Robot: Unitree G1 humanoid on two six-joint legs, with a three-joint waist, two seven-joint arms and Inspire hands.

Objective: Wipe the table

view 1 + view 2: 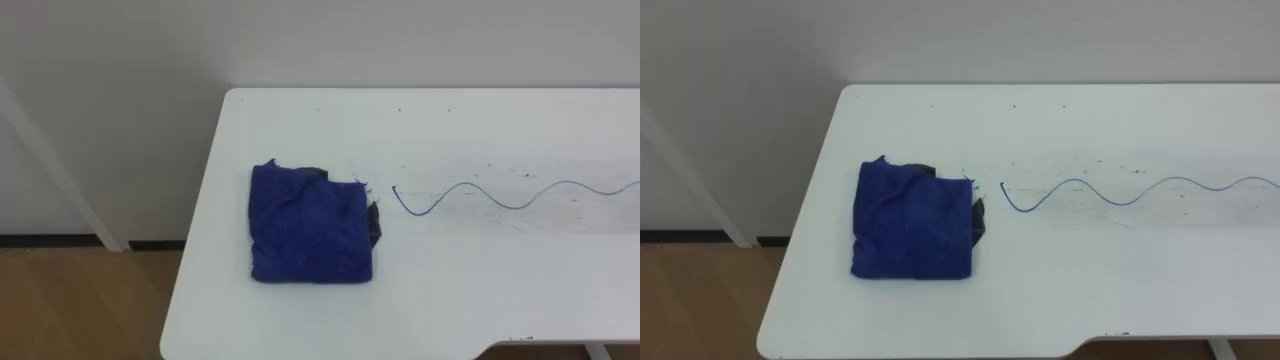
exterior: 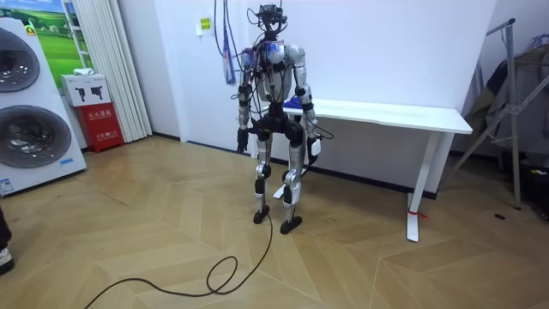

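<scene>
Press folded blue terry cloth [image 1: 310, 228] flat, sweep right along wavy blue pen line [image 1: 500, 196] on white desk [image 1: 450, 300]; left hand [image 2: 243, 137], right hand [image 2: 315, 148] fingers: can't tell.

The folded blue cloth [image 1: 310, 228] is the one raised thing on the white table [image 1: 480, 290], with open tabletop at its 12, 3 and 6 o'clock. The wavy line [image 1: 470, 186] at 3 o'clock is flat; a wall [image 1: 350, 40] closes the far edge.

Both head cameras looked closely down on one end of the table [image 1: 470, 290], which the distant room camera also faced.
</scene>
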